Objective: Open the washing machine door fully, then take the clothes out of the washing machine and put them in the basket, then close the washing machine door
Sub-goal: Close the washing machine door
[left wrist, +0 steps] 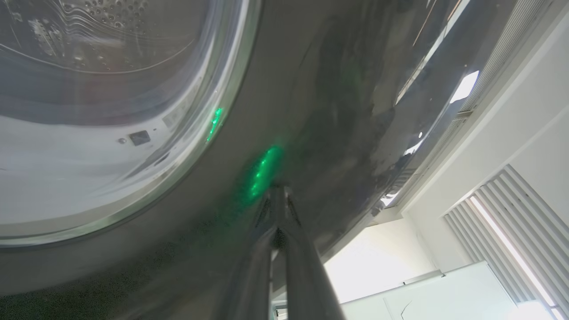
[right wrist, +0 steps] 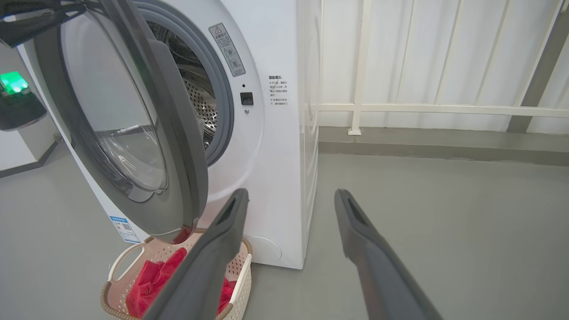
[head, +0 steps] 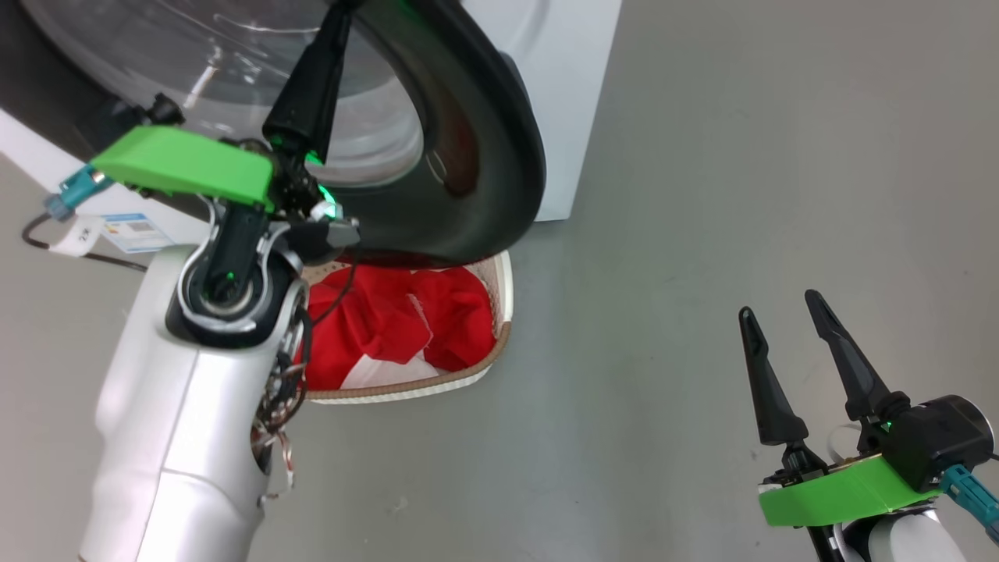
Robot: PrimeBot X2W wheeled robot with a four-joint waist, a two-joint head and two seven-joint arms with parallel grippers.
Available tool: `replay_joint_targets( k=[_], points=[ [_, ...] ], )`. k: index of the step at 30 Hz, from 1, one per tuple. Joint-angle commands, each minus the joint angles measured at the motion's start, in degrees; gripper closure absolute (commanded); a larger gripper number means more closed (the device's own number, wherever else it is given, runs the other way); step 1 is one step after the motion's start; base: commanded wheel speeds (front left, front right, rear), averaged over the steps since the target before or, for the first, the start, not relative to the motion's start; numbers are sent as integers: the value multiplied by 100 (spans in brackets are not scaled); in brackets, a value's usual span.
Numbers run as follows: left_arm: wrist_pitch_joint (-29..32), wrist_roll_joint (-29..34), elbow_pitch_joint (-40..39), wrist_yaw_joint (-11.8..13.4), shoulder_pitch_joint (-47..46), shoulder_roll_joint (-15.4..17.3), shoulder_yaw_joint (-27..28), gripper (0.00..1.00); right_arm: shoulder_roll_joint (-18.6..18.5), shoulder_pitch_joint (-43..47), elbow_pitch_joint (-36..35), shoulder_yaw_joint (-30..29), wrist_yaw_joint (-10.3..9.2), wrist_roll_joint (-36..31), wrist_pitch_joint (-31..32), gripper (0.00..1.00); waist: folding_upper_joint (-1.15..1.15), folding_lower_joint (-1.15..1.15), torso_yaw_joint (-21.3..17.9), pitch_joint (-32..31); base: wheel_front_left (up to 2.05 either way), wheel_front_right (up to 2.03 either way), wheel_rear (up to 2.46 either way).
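Your left gripper (head: 340, 17) met the large round washing machine door with its wide glossy black rim and bulging clear glass window (head: 484, 156), its two long dark fingers pressed together on nothing. In the left wrist view their tips (left wrist: 278, 195) looked to rest flat on the rim's outer face, which suits a push better than a grip. The door stood partly open, hanging at an angle over the small cream-white perforated plastic basket with the brown woven-look rim (head: 437, 382). That basket sat on the grey floor (head: 702, 234) just in front of the big white box-shaped front-loading washing machine (right wrist: 275, 178), low enough for the door's lower edge to pass above it. The bright red soft clothes (head: 390, 320) lay heaped inside the basket, some white fabric showing, and the visible part of the steel drum looked bare. So the unloading seemed done and closing the door was the step in hand. Your right gripper (head: 779, 306) hung well apart over bare floor, fingers spread and empty — apparently parked clear of the door's swing.
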Motion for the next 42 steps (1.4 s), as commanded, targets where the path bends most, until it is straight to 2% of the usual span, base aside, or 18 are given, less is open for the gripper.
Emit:
replay_joint_targets(
  k=[1, 12, 30, 37, 42],
  points=[
    [-59, -29, 19, -77, -300, 109, 73, 100, -61, -177, -142, 130, 28, -13, -35, 0, 0, 0, -93, 43, 0, 0, 0],
    [-163, -50, 724, -216, -813, 123, 181, 100, -61, -231, -132, 160, 28, 16, -35, 0, 0, 0, -385, 186, 0, 0, 0],
    [-227, -146, 1227, -422, -1275, 178, 485, 100, -61, -293, -168, 173, 28, 49, -35, 0, 0, 0, -739, 324, 0, 0, 0],
    [-189, -111, 1348, -488, -1234, 200, 498, 100, -61, -297, -156, 153, 28, 58, -35, 0, 0, 0, -758, 314, 0, 0, 0],
    [63, -242, 1117, -525, -966, 193, 490, 100, -61, -281, -123, 89, 28, 85, -35, 0, 0, 0, -682, 202, 0, 0, 0]
  ],
)
